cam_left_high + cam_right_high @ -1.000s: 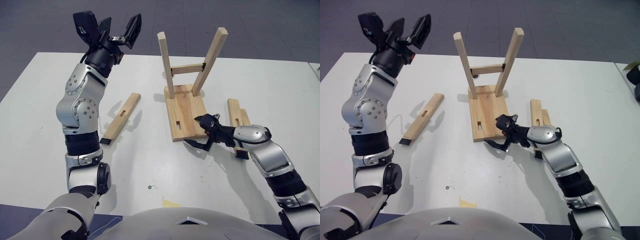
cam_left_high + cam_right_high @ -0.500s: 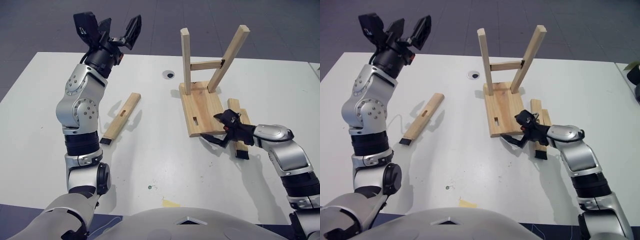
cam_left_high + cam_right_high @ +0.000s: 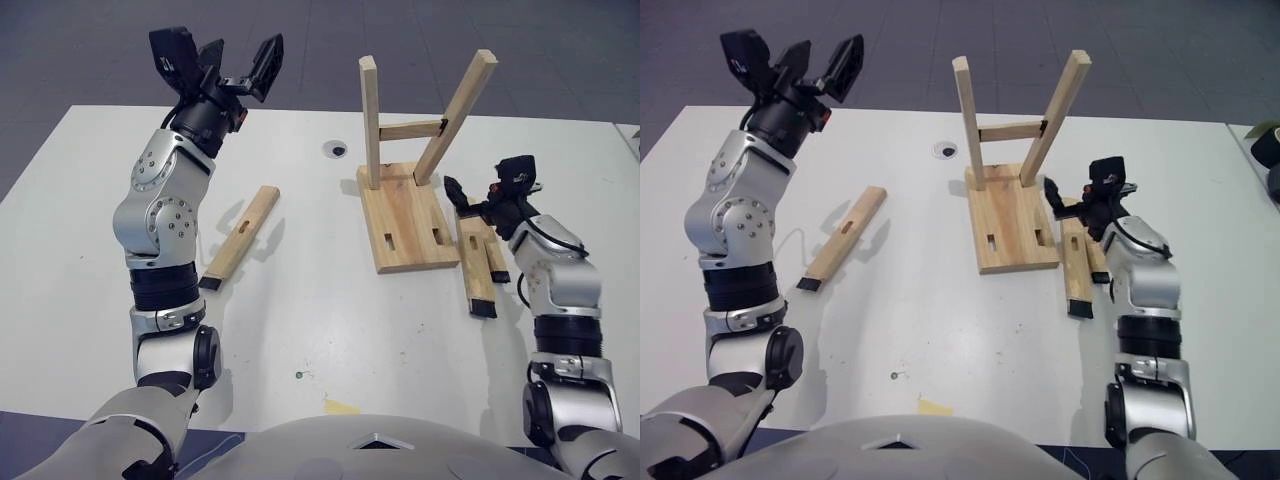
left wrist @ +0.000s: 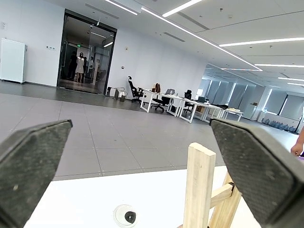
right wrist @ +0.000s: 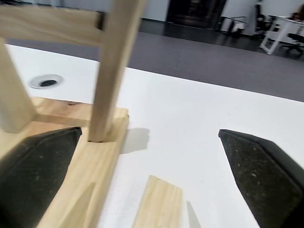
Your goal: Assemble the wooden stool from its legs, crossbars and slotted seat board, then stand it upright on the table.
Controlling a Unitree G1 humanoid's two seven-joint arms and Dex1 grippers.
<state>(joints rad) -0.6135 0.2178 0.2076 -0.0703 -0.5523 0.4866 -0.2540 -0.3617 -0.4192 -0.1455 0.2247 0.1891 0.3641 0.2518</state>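
The slotted seat board [image 3: 405, 215] lies flat mid-table. Two legs [image 3: 371, 120] stand up from its far end, joined by a crossbar [image 3: 410, 128]. Two more legs [image 3: 476, 262] lie side by side against the board's right edge. Another loose leg [image 3: 243, 235] lies to the left. My right gripper [image 3: 482, 198] hovers open just right of the board, above the far ends of the lying legs; its pads [image 5: 42, 156] frame the nearer standing leg [image 5: 111, 71]. My left gripper [image 3: 240, 52] is raised high over the far left of the table, open and empty.
A round cable hole [image 3: 339, 149] sits in the white table [image 3: 80, 200] left of the stool frame. A yellowish scrap [image 3: 343, 406] and a small dot [image 3: 299, 375] lie near the front edge. The table's right edge is well clear of the right arm.
The right gripper slid the board with its legs to the right, uncovering the cable hole, then left the board's near corner and rose to its right side. The left arm stayed still.
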